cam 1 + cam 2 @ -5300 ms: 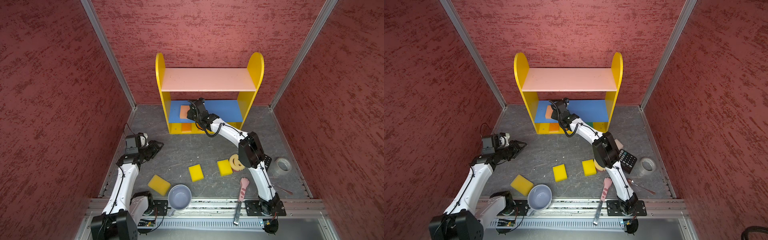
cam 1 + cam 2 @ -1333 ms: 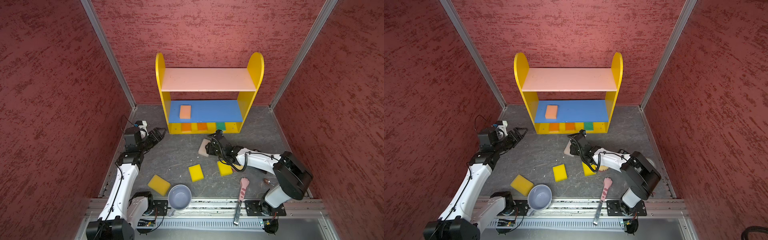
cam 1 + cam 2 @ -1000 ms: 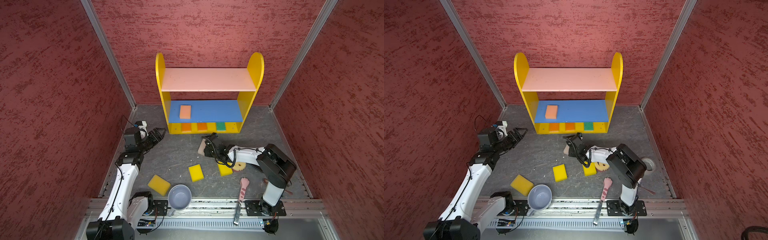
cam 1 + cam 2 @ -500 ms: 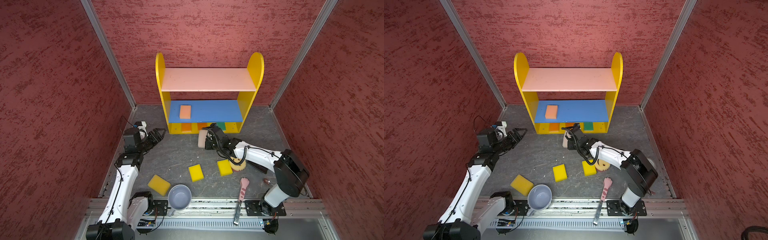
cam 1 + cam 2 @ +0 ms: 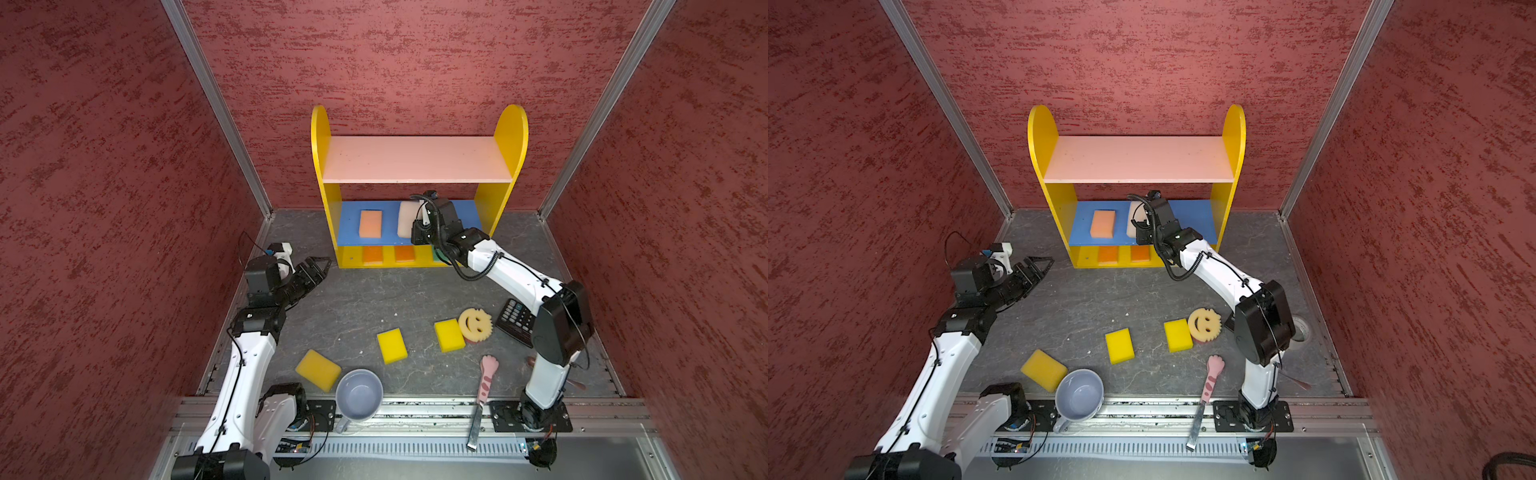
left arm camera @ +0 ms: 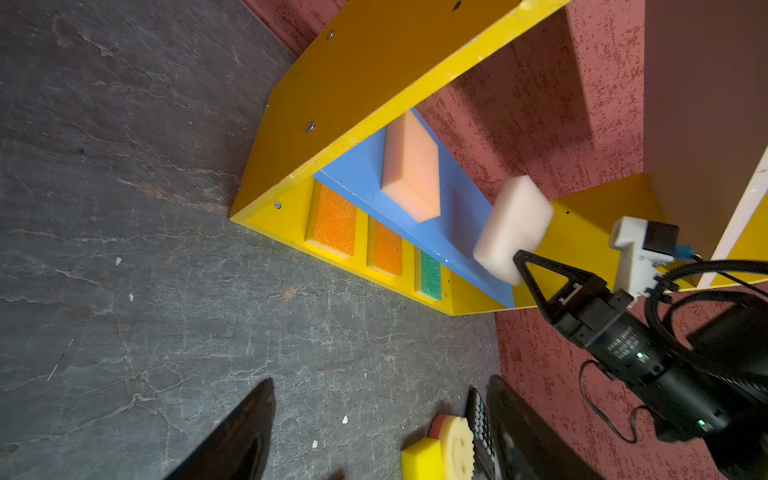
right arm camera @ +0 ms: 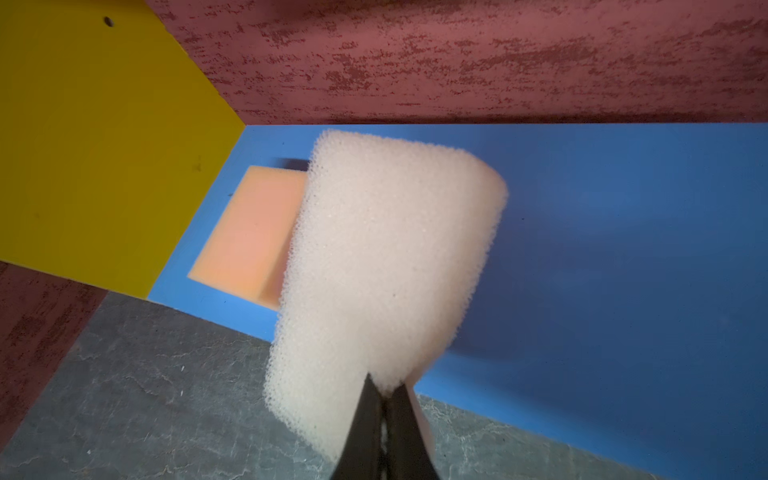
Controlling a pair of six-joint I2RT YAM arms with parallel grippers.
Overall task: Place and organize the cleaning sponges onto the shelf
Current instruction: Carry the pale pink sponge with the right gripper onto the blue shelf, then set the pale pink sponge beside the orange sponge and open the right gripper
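Right claw (image 7: 383, 392) has carried pale sponge (image 7: 386, 266) up over blue board (image 7: 623, 249).

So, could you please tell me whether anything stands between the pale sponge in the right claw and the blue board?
Nothing visible does. The right claw holds the pale sponge over a bare stretch of the blue board; the peach sponge lies off to one side, apart.

Grey-blue mug (image 5: 358, 395) at front edge; cat-paw tool (image 5: 484, 384) near calculator (image 5: 515, 322).
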